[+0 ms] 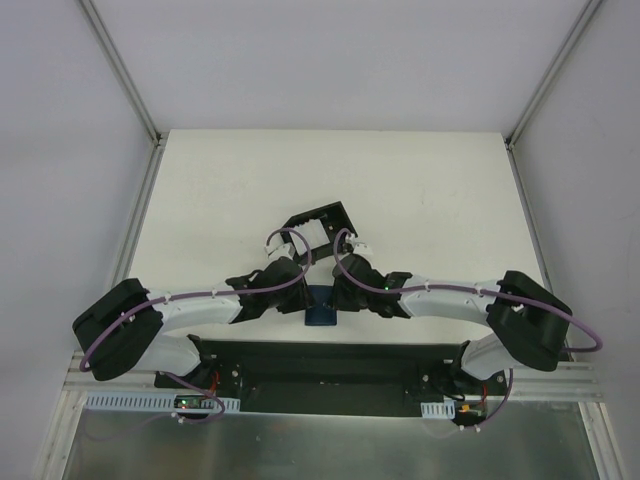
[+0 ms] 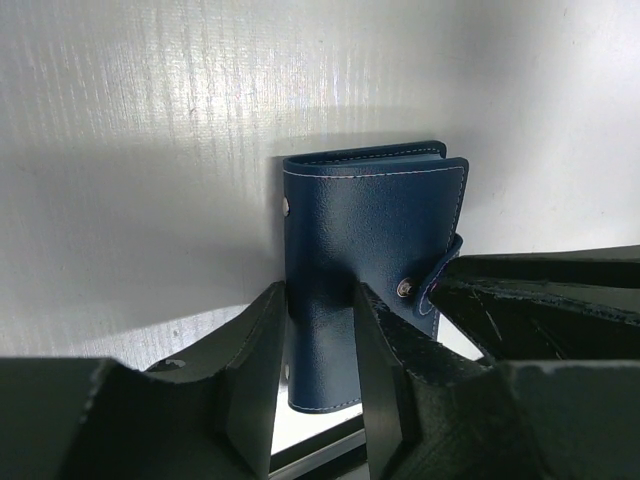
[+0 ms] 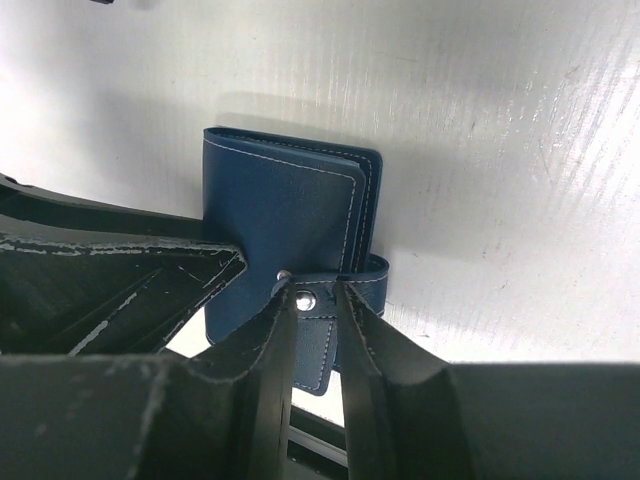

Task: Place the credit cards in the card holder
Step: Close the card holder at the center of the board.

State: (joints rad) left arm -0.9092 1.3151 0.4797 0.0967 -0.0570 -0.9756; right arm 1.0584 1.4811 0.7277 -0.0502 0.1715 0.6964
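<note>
The card holder [image 1: 322,316] is a navy-blue wallet lying closed on the white table between both arms, its strap snapped across the cover. In the left wrist view my left gripper [image 2: 320,300] stands partly open over the card holder [image 2: 372,225], one finger at its left edge and the other on the cover. In the right wrist view my right gripper [image 3: 315,292] is open a narrow gap at the card holder [image 3: 280,205], with the strap's snap [image 3: 305,299] between the fingertips. From above, both the left gripper [image 1: 303,300] and the right gripper [image 1: 338,300] meet at the wallet. The credit cards are out of view.
A black open-sided box frame [image 1: 322,222] stands just behind the two wrists. The black mounting rail [image 1: 320,360] runs along the table's near edge, right below the wallet. White walls enclose the table [image 1: 440,190] on three sides.
</note>
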